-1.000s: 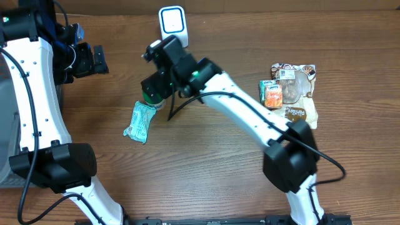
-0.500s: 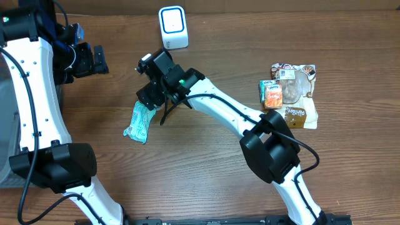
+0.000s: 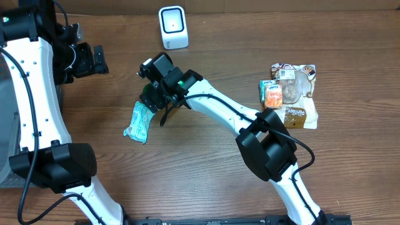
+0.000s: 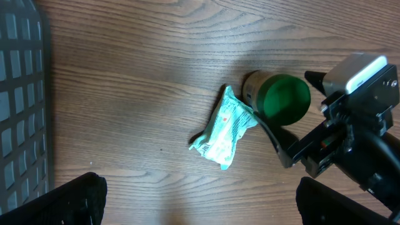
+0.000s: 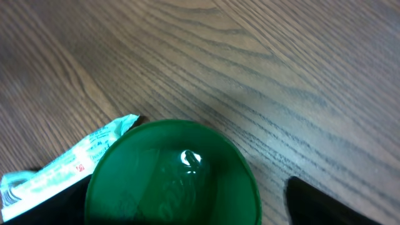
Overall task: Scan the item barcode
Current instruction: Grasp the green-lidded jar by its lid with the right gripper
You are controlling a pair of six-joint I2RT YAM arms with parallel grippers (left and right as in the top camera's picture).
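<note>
Green-lidded jar [image 4: 282,100] beside teal packet [image 4: 225,128]

A green-lidded jar [image 4: 279,100] stands just beside a crumpled teal packet [image 4: 224,128].

Green jar lid [image 5: 172,175] runs off the right wrist view's bottom edge.

a robot test bench set up like a shop checkout: a white left arm [image 3: 28,94] and right arm [image 3: 219,107] reach over a wood-grain table [image 3: 206,169] with a small white barcode scanner [image 3: 173,26] at its far edge. loose grocery packets [image 3: 294,94] and a green-lidded can [image 4: 284,99] lie on it, with a dark grid crate [image 4: 22,94] at one side.
</note>
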